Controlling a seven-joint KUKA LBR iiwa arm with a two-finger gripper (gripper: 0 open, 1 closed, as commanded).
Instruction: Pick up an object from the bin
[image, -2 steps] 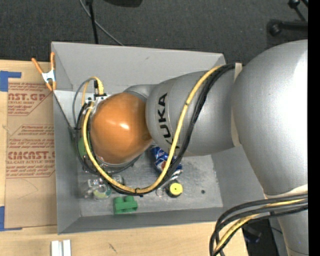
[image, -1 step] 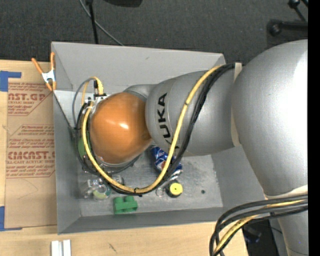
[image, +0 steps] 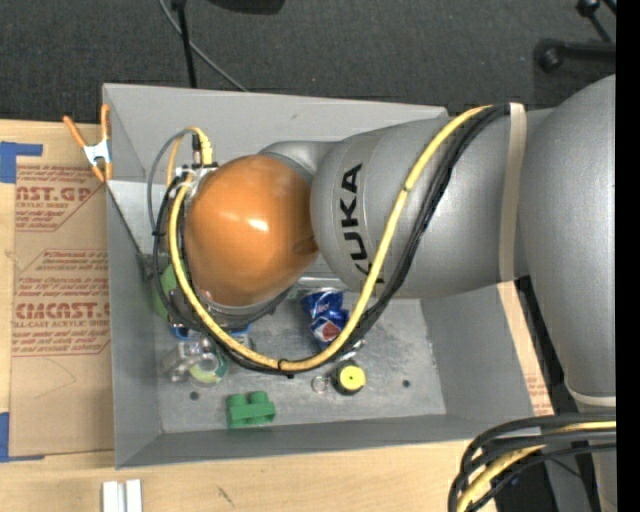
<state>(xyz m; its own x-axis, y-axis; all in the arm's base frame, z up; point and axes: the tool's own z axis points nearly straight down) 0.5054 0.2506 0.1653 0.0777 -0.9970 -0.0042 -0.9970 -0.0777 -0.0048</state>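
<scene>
The silver arm (image: 420, 215) reaches in from the right, and its glossy orange dome-shaped wrist cover (image: 245, 235) sits low over the left half of the grey metal bin (image: 400, 395). The hand (image: 200, 335) is tucked beneath that cover, down near the bin floor. Whether it is spread, pressed together or pinching something, I cannot tell, because the cover and the yellow-and-black cables block the look.

Just below the cover's lower-left edge lies a small clear-and-pale jumble with a yellowish ring (image: 197, 366), the nearest thing to the hand. A sliver of something green (image: 162, 292) peeks out at the cover's left, close to the bin wall; what it is, I can't make out. To the cover's right sits a crumpled blue, red and white can (image: 325, 312), half under the cable loop. Further toward the front lie a small round yellow disc (image: 350, 379) and a green plastic block (image: 250, 409), both well clear of the hand.

As for progress, I judge this to be the reach-and-grasp stage. The arm is deep in the bin, but nothing is visibly raised off the floor. The likeliest target is whatever sits under the cover, at the left of the bin. A secure grip, the lift and the carry out all appear to be left to do.
</scene>
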